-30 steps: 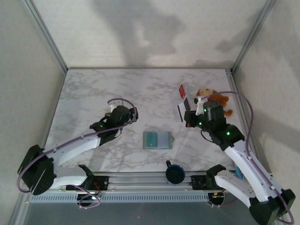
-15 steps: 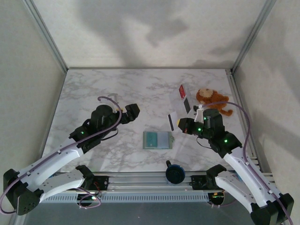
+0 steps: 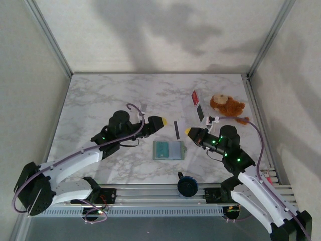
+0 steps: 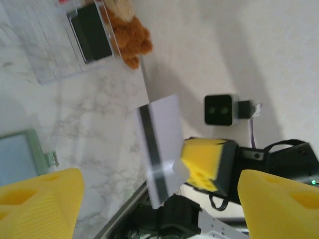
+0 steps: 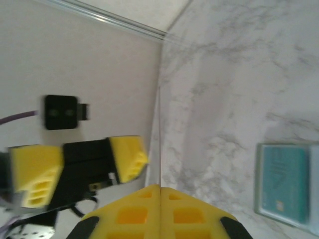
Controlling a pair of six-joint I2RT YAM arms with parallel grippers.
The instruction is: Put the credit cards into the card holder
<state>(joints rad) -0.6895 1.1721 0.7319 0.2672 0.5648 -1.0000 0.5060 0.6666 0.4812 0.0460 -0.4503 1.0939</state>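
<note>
Card holder (image 3: 168, 149) flat on marble table (image 3: 100, 100), white card (image 3: 176, 129) edge-on in right fingers (image 3: 189, 131).

Soft, diffuse light falls from above. Broad grey shadows smear the back wall (image 3: 160, 35) in the top view, while the marble counter (image 3: 95, 100) stays bright without glare. Both wrist views are soft (the right one more so), the card holder (image 5: 284, 184) plainly blurred.
</note>
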